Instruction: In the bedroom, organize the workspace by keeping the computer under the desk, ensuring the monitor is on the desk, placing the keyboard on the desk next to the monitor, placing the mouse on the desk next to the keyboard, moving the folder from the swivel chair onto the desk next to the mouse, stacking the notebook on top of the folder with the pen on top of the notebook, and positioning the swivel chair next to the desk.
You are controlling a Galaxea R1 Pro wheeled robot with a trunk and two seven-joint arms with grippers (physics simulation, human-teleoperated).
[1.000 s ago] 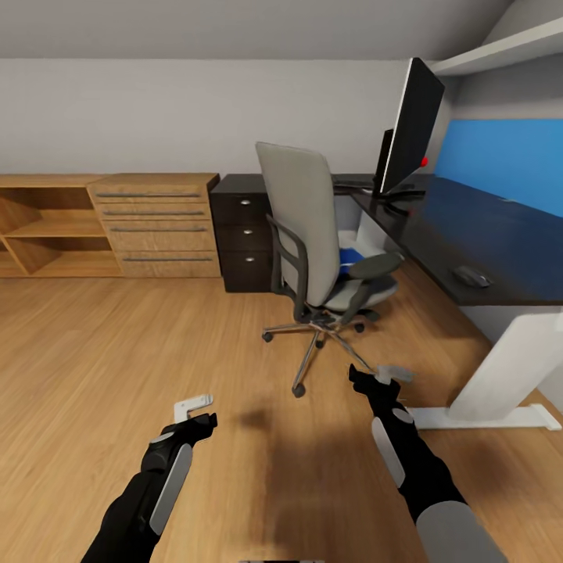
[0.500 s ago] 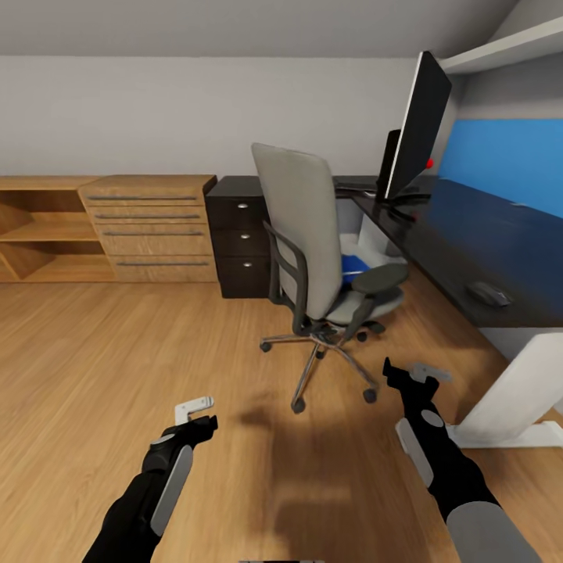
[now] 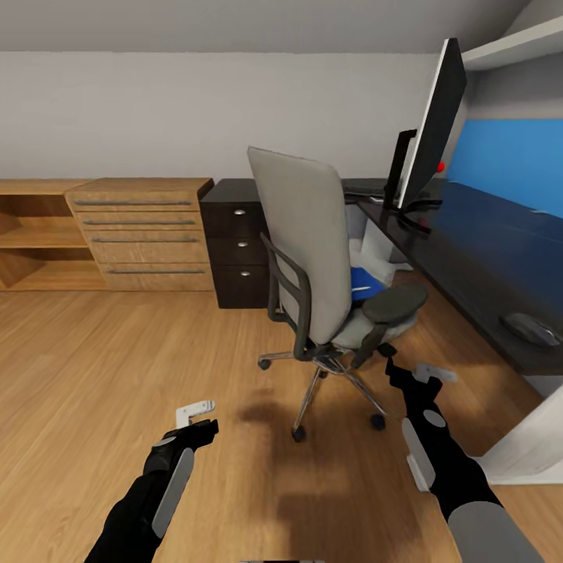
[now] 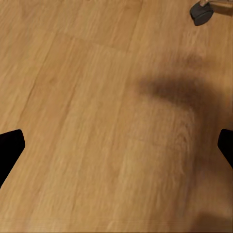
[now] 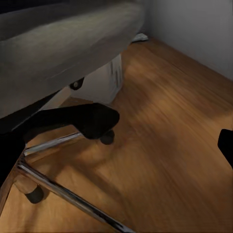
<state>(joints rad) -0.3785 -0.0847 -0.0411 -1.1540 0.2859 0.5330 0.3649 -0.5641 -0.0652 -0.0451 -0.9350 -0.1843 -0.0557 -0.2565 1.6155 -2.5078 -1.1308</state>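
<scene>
The grey swivel chair [image 3: 309, 250] stands on the wood floor with its back towards me, beside the desk [image 3: 477, 250]. A blue folder [image 3: 366, 280] lies on its seat, mostly hidden by the backrest. The monitor [image 3: 434, 125] stands on the black desk top, edge-on to me. The dark mouse [image 3: 530, 328] lies near the desk's front edge. A white box [image 5: 104, 80] under the desk looks like the computer. My right gripper [image 3: 418, 374] is open, just in front of the chair's armrest [image 3: 395, 301] and chrome base [image 5: 63, 191]. My left gripper [image 3: 195, 418] hangs open over bare floor [image 4: 116, 145].
A light wooden drawer unit [image 3: 145, 234] and open shelving [image 3: 31, 234] line the far wall, with a black drawer cabinet [image 3: 238, 242] beside them. A white desk leg [image 3: 532, 446] stands at the right. A blue wall panel [image 3: 508, 164] backs the desk. A chair caster [image 4: 200, 12] is near the left gripper.
The whole view has moved closer to the chair and desk, which now look larger. My right gripper has shifted to the right, nearer the chair's armrest. The left arm holds its pose.
</scene>
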